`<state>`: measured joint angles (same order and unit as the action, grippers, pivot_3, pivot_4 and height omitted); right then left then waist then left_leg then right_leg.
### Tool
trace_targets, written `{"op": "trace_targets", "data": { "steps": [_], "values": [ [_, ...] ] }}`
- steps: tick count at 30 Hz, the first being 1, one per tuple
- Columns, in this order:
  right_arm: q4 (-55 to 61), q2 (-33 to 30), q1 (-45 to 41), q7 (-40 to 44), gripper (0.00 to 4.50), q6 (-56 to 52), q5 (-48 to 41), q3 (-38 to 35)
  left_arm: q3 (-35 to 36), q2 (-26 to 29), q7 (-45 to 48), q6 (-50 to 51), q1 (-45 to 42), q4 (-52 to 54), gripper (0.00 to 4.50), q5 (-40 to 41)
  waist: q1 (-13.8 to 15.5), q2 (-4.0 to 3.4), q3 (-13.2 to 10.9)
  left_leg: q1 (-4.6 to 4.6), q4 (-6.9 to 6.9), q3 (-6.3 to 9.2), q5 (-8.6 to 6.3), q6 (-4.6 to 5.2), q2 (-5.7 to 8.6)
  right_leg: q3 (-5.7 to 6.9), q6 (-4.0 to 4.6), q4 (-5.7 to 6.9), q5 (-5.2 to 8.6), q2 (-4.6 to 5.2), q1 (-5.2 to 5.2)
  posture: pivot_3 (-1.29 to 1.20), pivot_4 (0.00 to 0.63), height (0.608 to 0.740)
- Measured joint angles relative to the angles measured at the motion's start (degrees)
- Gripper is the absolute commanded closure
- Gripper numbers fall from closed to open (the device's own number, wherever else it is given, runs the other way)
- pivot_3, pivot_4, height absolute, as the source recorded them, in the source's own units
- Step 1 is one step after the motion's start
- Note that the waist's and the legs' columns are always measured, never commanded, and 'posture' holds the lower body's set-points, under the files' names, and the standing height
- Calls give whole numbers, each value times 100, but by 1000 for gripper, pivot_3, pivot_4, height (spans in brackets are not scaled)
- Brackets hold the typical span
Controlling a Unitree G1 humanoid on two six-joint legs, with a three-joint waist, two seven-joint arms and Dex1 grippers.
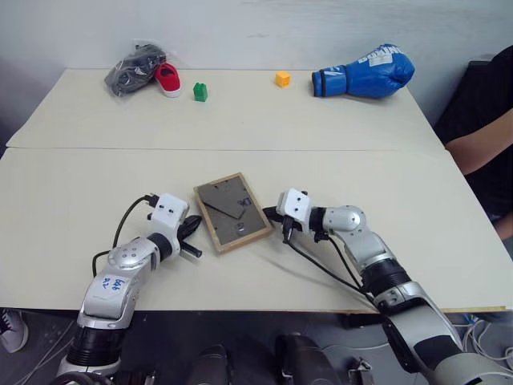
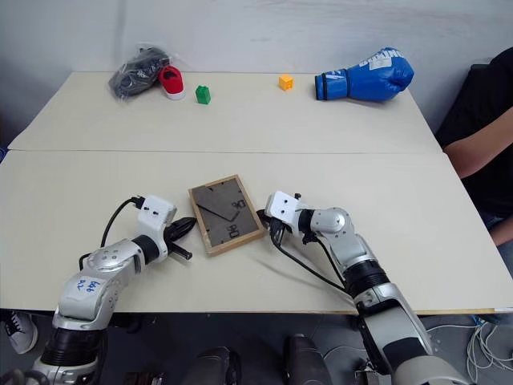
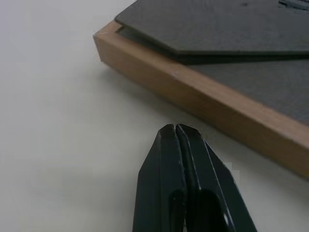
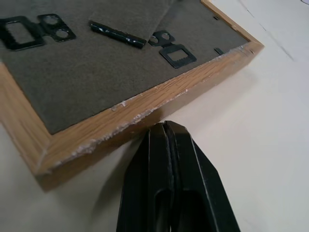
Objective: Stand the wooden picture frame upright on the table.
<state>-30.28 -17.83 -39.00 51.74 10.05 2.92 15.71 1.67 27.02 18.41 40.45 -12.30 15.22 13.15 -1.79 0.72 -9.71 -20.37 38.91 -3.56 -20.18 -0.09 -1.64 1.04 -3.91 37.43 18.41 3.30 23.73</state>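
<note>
Fingers, left: pressed together with nothing between them; the left gripper [image 3: 176, 127] sits low over the surface just beside the frame's left long edge, a sliver of bare surface between its tip and the wood.
Fingers, right: pressed together and empty; the right gripper [image 4: 164, 125] is at the frame's right long edge, whether touching or just short of the wood I cannot tell.
Wooden picture frame [image 1: 232, 211]: lies flat, back up, on the near slab of the surface [image 1: 72, 192], between the two grippers, turned slightly askew; dark grey-brown back panel with the fold-out stand lying flat against it.
Seam: runs across the surface beyond the frame.
Green block [image 1: 199, 92]: far beyond the frame, near the back edge.
Red shoe [image 1: 168, 79]: just left of the green block, against a dark bundle in clear plastic [image 1: 132, 69].
Yellow cube [image 1: 282, 79]: beyond the frame, slightly to its right.
Blue boxing glove [image 1: 365, 74]: right of the yellow cube.
Person's arm [image 1: 481, 144]: off the right edge, well apart from the frame.
</note>
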Motion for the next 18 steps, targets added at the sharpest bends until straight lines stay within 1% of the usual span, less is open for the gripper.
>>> {"op": "trace_targets", "data": {
  "steps": [4,11,15,18],
  "values": [
    [938,-62,526,411,4500,-99,-249,34,-69,218,346,42,-15,7,4457,13,7,0,0,0,-1,3,-3,-3,0,1,0,-1,0,1,0,0,150,740],
    [2283,-374,1325,502,4500,-811,-314,86,-127,309,886,79,230,263,4457,205,22,0,0,0,0,6,-7,-1,0,1,0,-4,0,3,-4,0,150,740],
    [2860,-868,1829,496,4500,-1139,-268,81,-156,332,957,78,415,469,4457,226,29,-1,1,4,0,6,-11,6,4,1,0,-8,0,8,-9,0,150,740],
    [3078,-1201,1873,503,4500,-1267,-223,72,-153,336,965,85,436,471,4457,229,25,-1,3,18,-2,7,-12,7,3,1,0,-42,0,7,-26,0,150,740]
  ]
}}
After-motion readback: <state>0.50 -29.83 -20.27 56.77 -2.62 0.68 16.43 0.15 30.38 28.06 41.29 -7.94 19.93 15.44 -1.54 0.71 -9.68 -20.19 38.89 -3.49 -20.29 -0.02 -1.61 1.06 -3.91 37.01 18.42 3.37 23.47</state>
